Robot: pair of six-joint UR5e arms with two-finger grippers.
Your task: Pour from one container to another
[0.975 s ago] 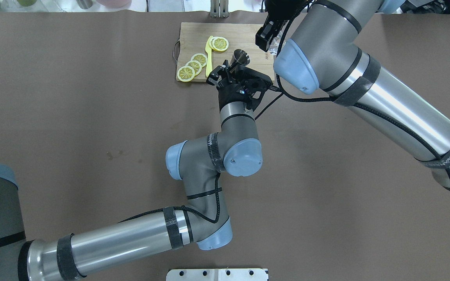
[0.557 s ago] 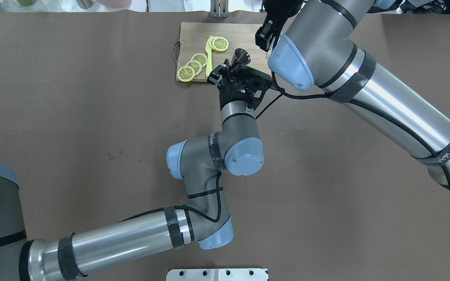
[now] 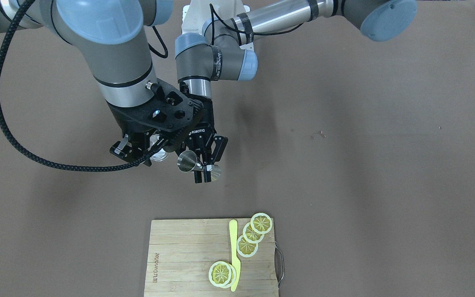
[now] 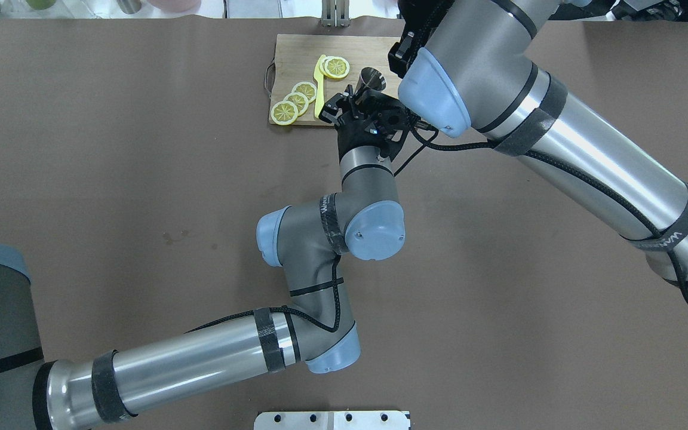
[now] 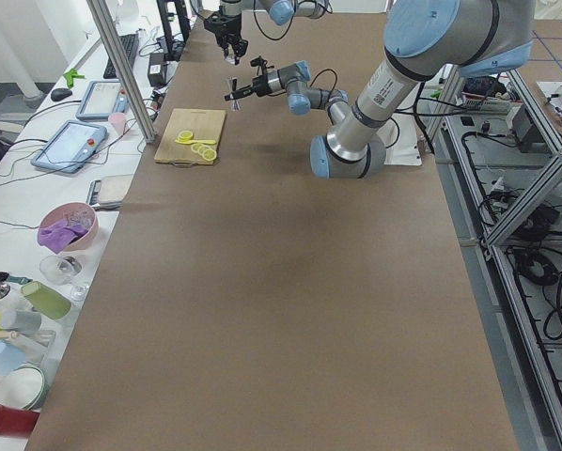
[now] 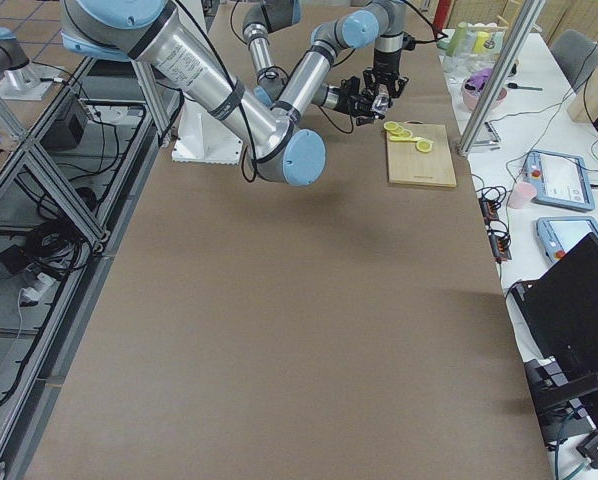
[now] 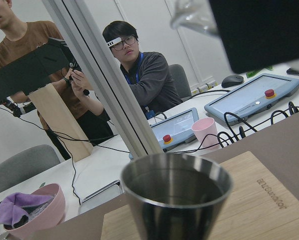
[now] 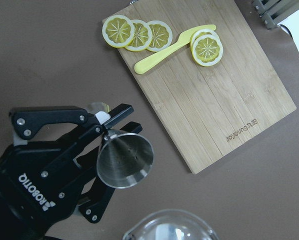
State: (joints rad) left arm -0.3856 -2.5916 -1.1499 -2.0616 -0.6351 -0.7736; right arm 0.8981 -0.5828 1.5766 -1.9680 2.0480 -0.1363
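Note:
The silver metal jigger [image 3: 188, 161] is held upright in the air, clamped at its waist by my left gripper [image 3: 203, 171]. Its open mouth [image 8: 124, 160] faces the clear glass [image 3: 158, 151]. My right gripper [image 3: 144, 153] is shut on the glass, which hangs just beside the jigger. In the right wrist view only the glass rim [image 8: 172, 227] shows, at the bottom edge. In the left wrist view the jigger cup [image 7: 177, 195] fills the foreground and the glass [image 7: 193, 17] is above it. From overhead I see the jigger [image 4: 372, 79], while the right arm hides the glass.
A wooden cutting board [image 3: 179, 255] lies on the brown table, beyond the grippers. It holds lemon slices [image 3: 254, 233] and a yellow plastic knife [image 3: 233, 251]. One person sits and another stands past the table edge behind a metal post, with tablets and a pink cup [image 7: 205, 132].
The right arm has barely moved. The left gripper with the jigger has shifted slightly further over the board's edge.

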